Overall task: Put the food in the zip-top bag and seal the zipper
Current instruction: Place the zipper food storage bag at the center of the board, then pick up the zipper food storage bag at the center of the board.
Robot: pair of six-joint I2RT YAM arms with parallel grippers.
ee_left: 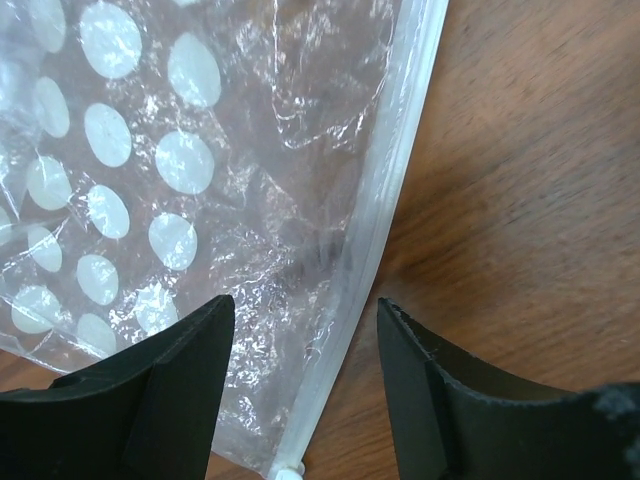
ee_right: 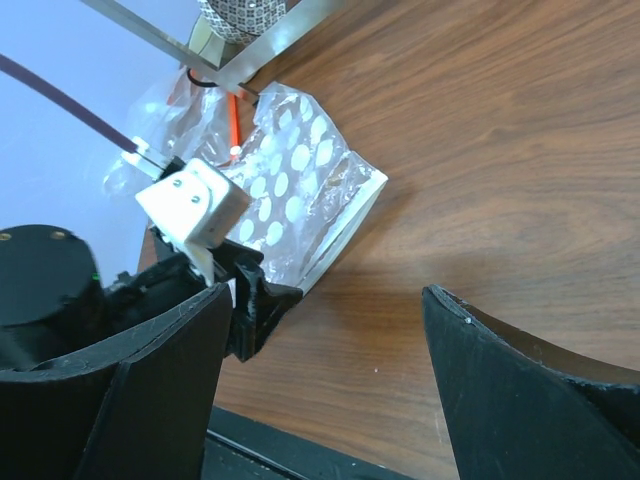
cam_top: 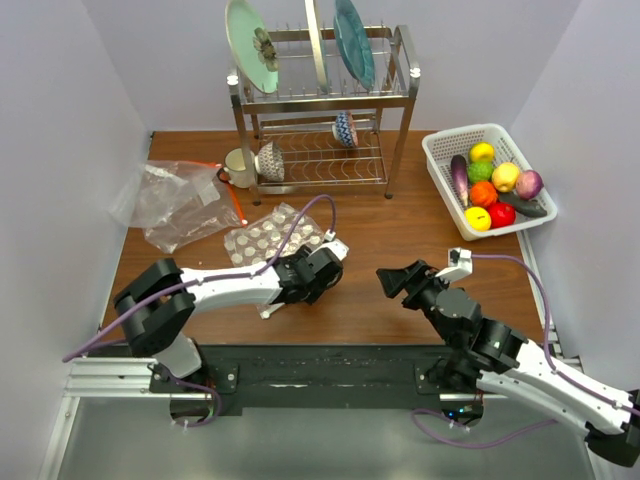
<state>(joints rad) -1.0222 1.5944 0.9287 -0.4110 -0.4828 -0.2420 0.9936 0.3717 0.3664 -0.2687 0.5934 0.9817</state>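
Observation:
The zip-top bag (cam_top: 268, 236) lies flat and empty on the wooden table, its white dots plain in the left wrist view (ee_left: 150, 180). Its zipper (ee_left: 385, 200) runs between the fingers of my left gripper (ee_left: 305, 320), which is open and straddles the bag's edge near a corner (cam_top: 312, 262). The food (cam_top: 495, 185), yellow, orange, red, green and purple pieces and a dark eggplant, sits in a white basket (cam_top: 440, 140) at the back right. My right gripper (ee_right: 328, 295) is open over bare wood (cam_top: 390, 278), right of the bag (ee_right: 300, 190), with nothing in it.
A metal dish rack (cam_top: 320, 100) with plates and bowls stands at the back. A mug (cam_top: 238, 165) sits by its left leg. A plain clear plastic bag (cam_top: 180, 200) with an orange strip lies at the back left.

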